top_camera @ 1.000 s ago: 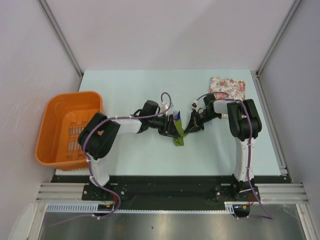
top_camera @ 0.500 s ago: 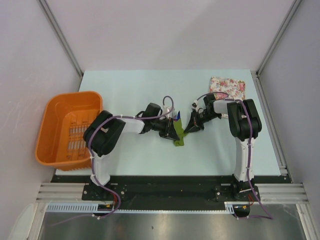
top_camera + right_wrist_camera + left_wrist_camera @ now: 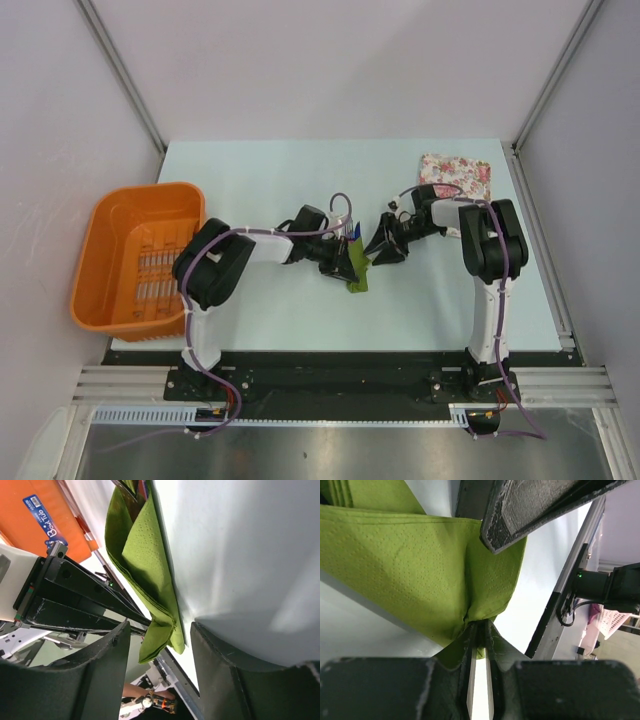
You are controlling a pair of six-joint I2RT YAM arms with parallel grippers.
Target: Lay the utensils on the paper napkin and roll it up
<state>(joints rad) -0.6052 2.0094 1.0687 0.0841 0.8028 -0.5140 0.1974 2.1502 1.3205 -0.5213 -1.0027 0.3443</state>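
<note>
Paper napkin [image 3: 357,277], olive green and folded over the utensils [image 3: 352,232], lies on the pale table [image 3: 250,180] between the two arms. The left gripper [image 3: 346,262] has its jaws nearly together on a puckered fold of it, probably to stop the wrap springing apart, while the right gripper [image 3: 380,246] stands open just beside the bundle, holding nothing. The overhead and right wrist views show blue-purple handles poking out at the far end; both wrist views show paper drawn into the pinch, and the right wrist view shows the layered edge clear of both parted fingers [image 3: 107,655].
</note>
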